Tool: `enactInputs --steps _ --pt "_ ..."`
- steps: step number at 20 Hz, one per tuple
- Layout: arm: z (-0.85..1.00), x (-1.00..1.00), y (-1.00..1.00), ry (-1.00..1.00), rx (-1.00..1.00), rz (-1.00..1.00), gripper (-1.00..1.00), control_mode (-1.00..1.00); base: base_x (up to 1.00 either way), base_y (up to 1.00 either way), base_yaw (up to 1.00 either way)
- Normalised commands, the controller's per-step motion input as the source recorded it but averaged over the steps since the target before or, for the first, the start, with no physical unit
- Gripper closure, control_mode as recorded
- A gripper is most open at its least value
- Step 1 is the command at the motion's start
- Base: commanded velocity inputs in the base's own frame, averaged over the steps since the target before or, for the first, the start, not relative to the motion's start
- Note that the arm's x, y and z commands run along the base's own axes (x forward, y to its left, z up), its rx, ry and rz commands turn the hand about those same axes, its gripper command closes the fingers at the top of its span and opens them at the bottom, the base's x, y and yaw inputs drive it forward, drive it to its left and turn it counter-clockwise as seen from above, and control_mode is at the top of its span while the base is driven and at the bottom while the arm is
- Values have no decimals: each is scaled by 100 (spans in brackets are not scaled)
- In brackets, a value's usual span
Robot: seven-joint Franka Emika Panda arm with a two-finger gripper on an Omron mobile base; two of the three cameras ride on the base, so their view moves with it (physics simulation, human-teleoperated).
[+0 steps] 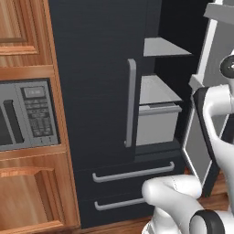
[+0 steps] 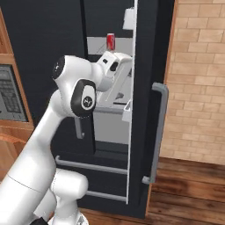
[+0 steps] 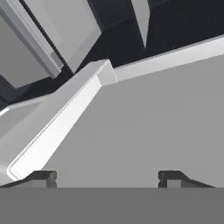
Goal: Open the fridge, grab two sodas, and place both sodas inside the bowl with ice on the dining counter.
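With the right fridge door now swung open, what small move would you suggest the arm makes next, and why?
Probably push the open gripper outward against the door's inner side to swing it wider. The fridge door already stands open, the can sits upright on a grey shelf above the hand, and the fingertips stand wide apart, holding nothing.

microwave (image 1: 28, 114) left of fridge (image 1: 98, 91); soda (image 2: 110, 41) on shelf (image 2: 99, 45) inside, drawers (image 1: 132, 172) below

Both base views face the tall matte black fridge (image 1: 96, 91) closely, from opposite sides, sharing its open compartment. The hand view looks very near pale grey shelving, probably inside.
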Motion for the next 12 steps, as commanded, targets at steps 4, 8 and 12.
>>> enactInputs --steps 4,8,12 --pt "0 0 -80 10 0 0 -100 -100 0 0 0" --pt "0 1 -64 11 1 0 -100 -100 0 0 0" --pt "-11 -5 3 1 0 1 -100 -100 0 0 0"
